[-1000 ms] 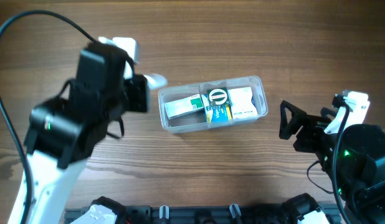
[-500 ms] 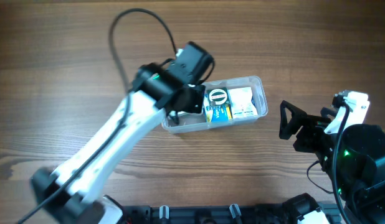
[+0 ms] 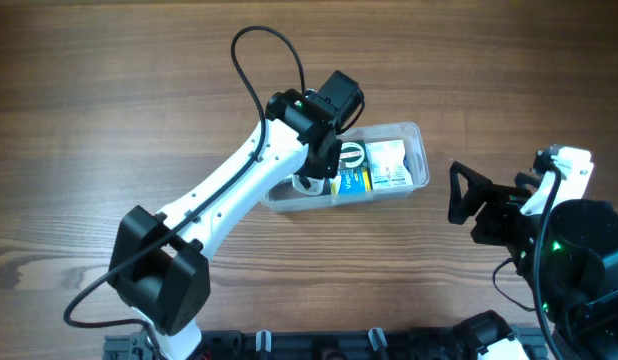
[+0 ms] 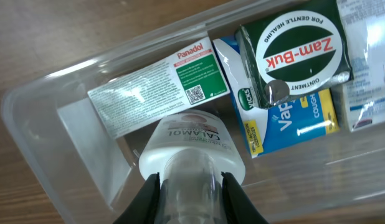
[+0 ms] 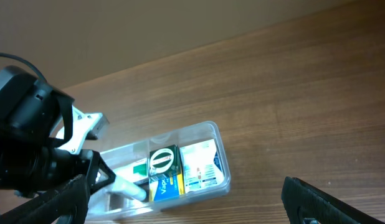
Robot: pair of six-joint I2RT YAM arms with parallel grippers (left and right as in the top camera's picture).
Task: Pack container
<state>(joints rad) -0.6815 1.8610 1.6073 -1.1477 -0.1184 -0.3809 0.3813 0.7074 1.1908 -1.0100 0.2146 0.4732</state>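
Wood-grain table (image 3: 109, 60) stretches out on every side. Over its middle, the left gripper (image 4: 190, 194) is clenched on the narrow end of a white bottle (image 4: 189, 146), body pointing down into the container (image 3: 417, 135). A second ago that arm hung off to the left of the tub with the bottle in the air. Now it has swung across, and the bottle hovers over the left end, overlapping the red-and-green box (image 4: 155, 84), so I'd say the drop is close. The right half looks full: a green round-labelled pack (image 4: 298, 53) lies on a blue box (image 4: 286, 124). What free floor remains is at the left, hemmed in by the end wall and the near long wall. The right gripper (image 3: 456, 195) waits spread wide and unmoved, well clear of the tub.
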